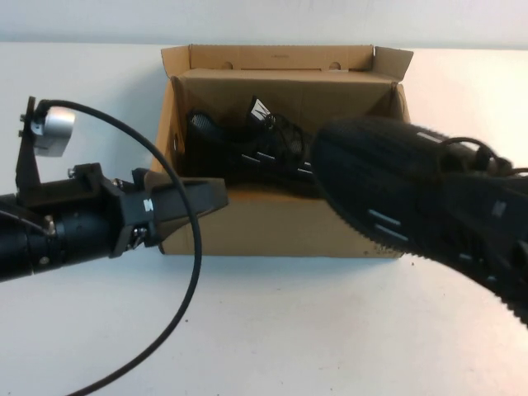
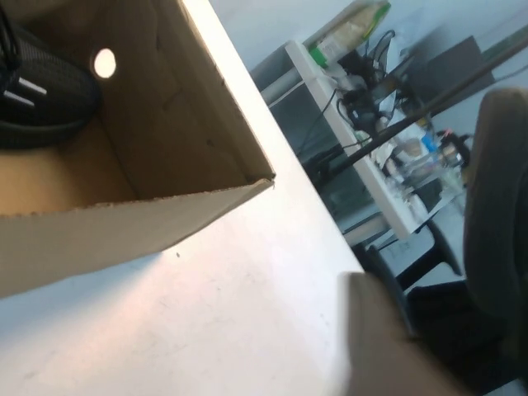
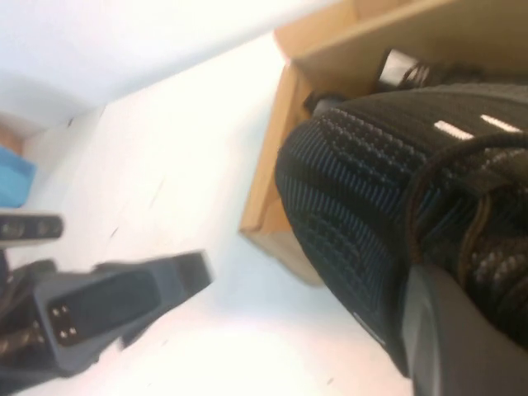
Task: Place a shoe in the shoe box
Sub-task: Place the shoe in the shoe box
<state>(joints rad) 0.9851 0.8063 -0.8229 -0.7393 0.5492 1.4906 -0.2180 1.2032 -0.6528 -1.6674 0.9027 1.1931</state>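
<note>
The brown shoe box (image 1: 272, 223) stands open at the table's middle, lid flap up at the back. One black shoe (image 1: 256, 148) lies inside it, its toe also showing in the left wrist view (image 2: 41, 99). A second black shoe (image 1: 412, 206) hangs in the air over the box's right front corner, upper side toward the high camera. My right gripper (image 3: 437, 297) is shut on this shoe (image 3: 371, 190); in the high view it shows in front of the shoe. My left gripper (image 1: 202, 202) hovers at the box's front left corner, open and holding nothing.
The left arm's black cable (image 1: 186, 272) loops over the table in front of the box. White table lies all round the box. A desk with clutter (image 2: 371, 124) stands beyond the table's edge. Something blue (image 3: 12, 181) sits off the table.
</note>
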